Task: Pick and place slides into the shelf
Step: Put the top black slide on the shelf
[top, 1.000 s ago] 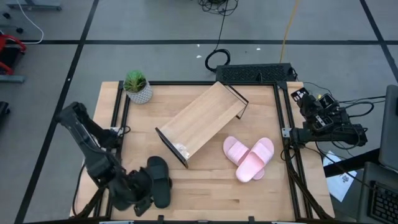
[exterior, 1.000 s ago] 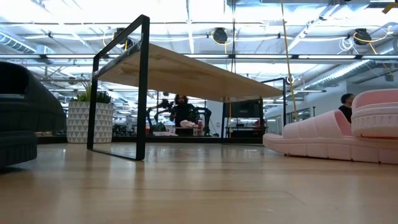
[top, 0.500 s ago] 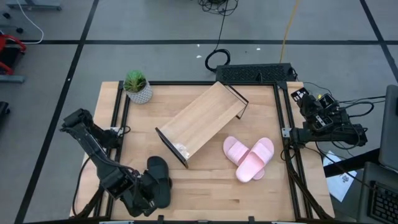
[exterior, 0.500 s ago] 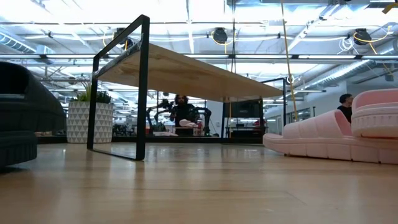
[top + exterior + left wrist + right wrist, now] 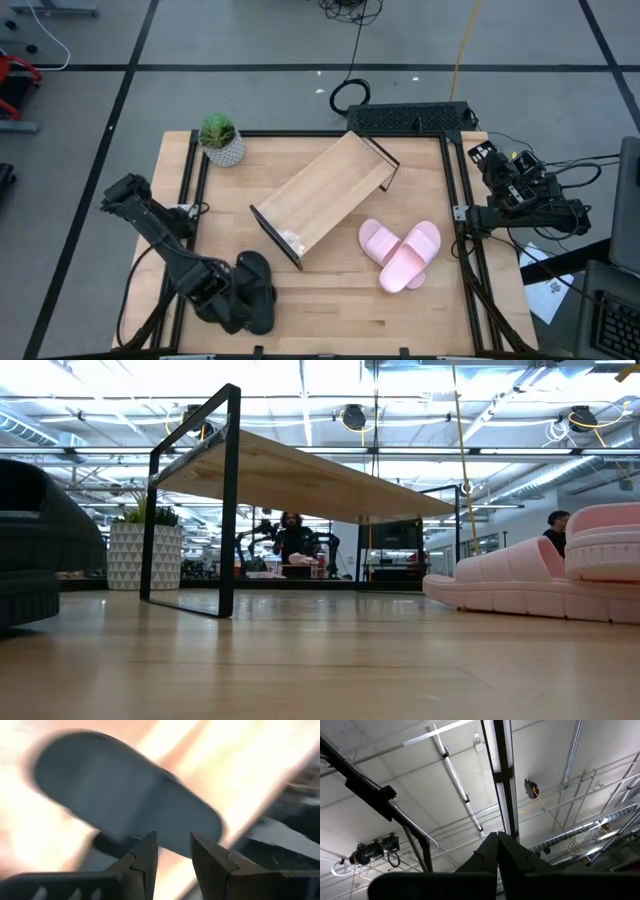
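The black pair of slides (image 5: 258, 283) lies on the table near its front left corner, partly hidden under my left arm. My left gripper (image 5: 245, 303) hovers open just over them. The left wrist view shows one black slide (image 5: 125, 800) blurred beyond the open fingers (image 5: 172, 840). The pink pair (image 5: 401, 252) lies right of centre, one slide resting on the other. The wooden shelf (image 5: 325, 195) lies slantwise mid-table. My right gripper (image 5: 497, 838) is shut, parked off the table's right edge (image 5: 520, 190) and pointing up at the ceiling.
A small potted plant (image 5: 221, 138) stands at the far left corner. Bare tabletop (image 5: 340, 310) lies along the near edge between the two pairs. In the low view the shelf (image 5: 300, 475) spans the middle, with the pink slides (image 5: 550, 575) at the right.
My left gripper has moved down over the black slides, shifting slightly toward the table's far edge. The slides, the shelf and the right arm have stayed still.
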You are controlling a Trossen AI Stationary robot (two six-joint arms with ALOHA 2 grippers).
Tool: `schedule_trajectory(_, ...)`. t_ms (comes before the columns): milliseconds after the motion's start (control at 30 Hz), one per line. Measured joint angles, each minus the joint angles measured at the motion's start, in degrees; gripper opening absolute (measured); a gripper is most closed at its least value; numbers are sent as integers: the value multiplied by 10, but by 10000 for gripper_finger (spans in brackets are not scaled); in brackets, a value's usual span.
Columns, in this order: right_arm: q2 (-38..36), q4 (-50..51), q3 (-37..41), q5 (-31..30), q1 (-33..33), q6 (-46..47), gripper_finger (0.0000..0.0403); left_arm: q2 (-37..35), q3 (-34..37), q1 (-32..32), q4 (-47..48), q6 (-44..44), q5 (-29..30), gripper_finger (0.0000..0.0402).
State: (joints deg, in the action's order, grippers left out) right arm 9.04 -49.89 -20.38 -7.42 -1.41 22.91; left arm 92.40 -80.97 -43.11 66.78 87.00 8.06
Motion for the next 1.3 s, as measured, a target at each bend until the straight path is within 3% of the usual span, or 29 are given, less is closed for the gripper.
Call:
schedule_trajectory(233, 0, 0, 0, 0, 0, 62, 0, -34, 0, 33, 76, -77, 14, 113)
schedule_trajectory(700, 0, 1, 0, 0, 0, 63, 0, -153, 25, 49, 80, -182, 27, 113)
schedule_trajectory(800, 0, 1, 0, 0, 0, 62, 0, -167, 73, 62, 51, -197, 24, 113)
schedule_trajectory(1033, 0, 1, 0, -1, 0, 49, 0, -202, 212, 101, -104, -240, -73, 113)
schedule_trajectory(1300, 0, 10, 0, -2, 0, 44, 0, -210, 224, 90, -127, -140, -81, 113)
